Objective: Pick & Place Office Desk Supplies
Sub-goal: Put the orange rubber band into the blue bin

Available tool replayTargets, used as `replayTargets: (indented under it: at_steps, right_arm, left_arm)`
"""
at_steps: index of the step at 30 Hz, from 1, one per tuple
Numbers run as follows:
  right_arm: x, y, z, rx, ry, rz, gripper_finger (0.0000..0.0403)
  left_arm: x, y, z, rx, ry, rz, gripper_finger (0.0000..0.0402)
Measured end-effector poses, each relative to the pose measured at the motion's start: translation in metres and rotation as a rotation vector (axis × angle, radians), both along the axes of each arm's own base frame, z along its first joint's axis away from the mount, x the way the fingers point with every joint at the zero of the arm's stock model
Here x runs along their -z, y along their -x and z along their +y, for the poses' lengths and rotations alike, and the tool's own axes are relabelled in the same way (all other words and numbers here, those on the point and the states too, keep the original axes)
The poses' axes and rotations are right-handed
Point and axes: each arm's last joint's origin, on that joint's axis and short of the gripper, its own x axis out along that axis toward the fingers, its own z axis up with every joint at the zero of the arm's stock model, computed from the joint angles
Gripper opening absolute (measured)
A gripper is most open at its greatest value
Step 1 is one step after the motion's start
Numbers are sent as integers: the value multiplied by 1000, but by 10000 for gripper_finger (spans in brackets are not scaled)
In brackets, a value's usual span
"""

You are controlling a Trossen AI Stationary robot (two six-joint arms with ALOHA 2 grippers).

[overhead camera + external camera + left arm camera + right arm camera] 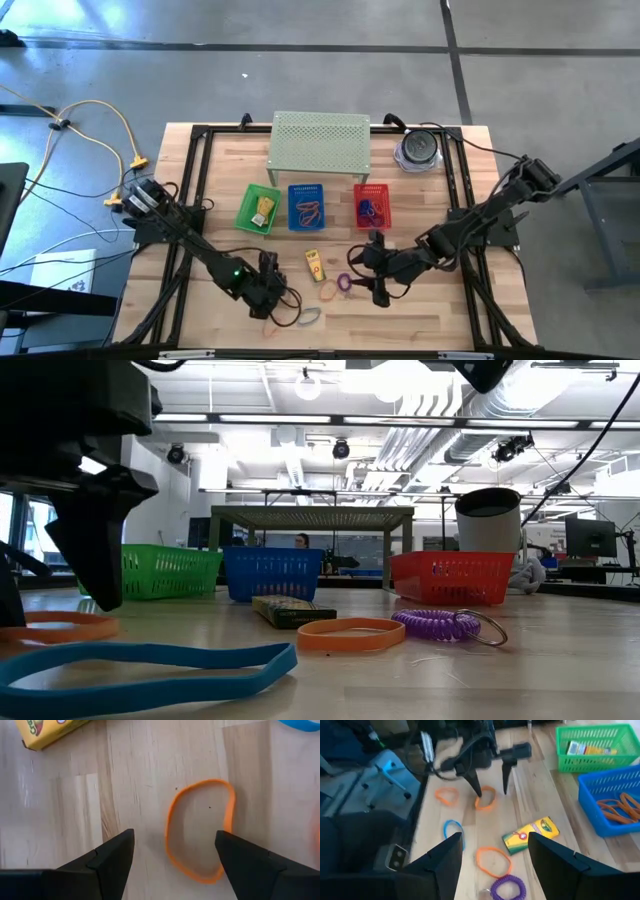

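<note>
My left gripper hangs low over the near edge of the table with its fingers spread wide, holding nothing; an orange rubber band lies flat on the wood between the fingertips, touched by neither; a yellow crayon box sits toward ten o'clock from it in the wrist view. My right gripper hovers at about three o'clock from the left one, fingers likewise parted and empty; in its wrist view a second orange band, a purple coil and a blue band lie loose on the boards; at twelve o'clock on the table stand three baskets, green, blue and red, in front of the pale green shelf; the blue basket holds orange bands.
</note>
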Motion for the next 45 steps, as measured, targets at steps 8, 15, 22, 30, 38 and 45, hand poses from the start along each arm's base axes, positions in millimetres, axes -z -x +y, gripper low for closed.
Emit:
replayTargets:
  at_steps: [8,15,22,30,38,45]
  right_arm:
    - [20,-8,6,-37,12,68,215]
    - [27,-14,12,-89,-32,64,215]
    - [24,-14,17,-114,-60,36,215]
    - [23,-6,29,-167,-45,27,215]
    - [22,-3,35,-190,-43,19,215]
    - [22,-3,35,-189,-42,19,215]
  left_arm:
    - [5,-7,9,-56,68,58,273]
    - [6,-9,15,-116,116,97,211]
    - [7,-9,15,-128,114,99,101]
    - [7,-8,16,-188,131,94,3]
    - [-6,-12,13,-263,187,58,1]
    - [-31,-12,3,-248,259,-14,1]
